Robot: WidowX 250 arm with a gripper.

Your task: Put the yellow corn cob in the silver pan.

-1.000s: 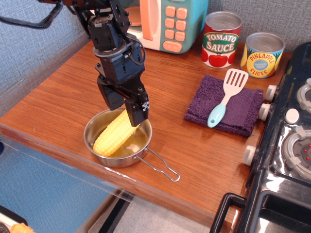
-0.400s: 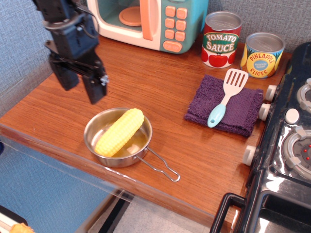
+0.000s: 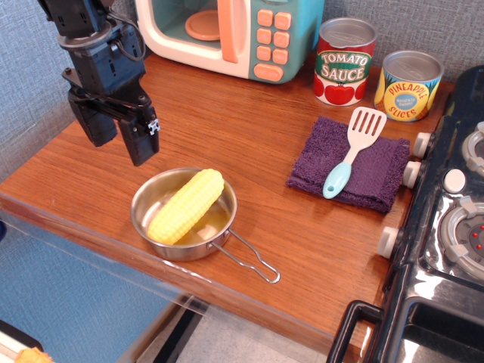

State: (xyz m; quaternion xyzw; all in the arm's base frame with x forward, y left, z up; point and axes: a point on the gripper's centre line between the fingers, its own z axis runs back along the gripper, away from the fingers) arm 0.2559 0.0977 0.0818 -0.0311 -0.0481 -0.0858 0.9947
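The yellow corn cob [image 3: 186,206] lies diagonally inside the silver pan [image 3: 148,229], its tip resting near the far right rim. The pan sits on the wooden counter near the front edge, its wire handle [image 3: 253,261] pointing to the lower right. My gripper [image 3: 119,142] hangs above the counter, up and to the left of the pan, apart from it. Its two black fingers are spread and hold nothing.
A purple cloth [image 3: 352,163] with a white spatula [image 3: 349,150] lies to the right. Tomato sauce [image 3: 344,60] and pineapple [image 3: 407,85] cans stand at the back right, a toy microwave [image 3: 234,34] at the back. A black stove [image 3: 446,219] borders the right edge.
One second ago the gripper was at the pan with the corn between its fingers. It let go and rose up and to the left; the corn now rests in the pan.
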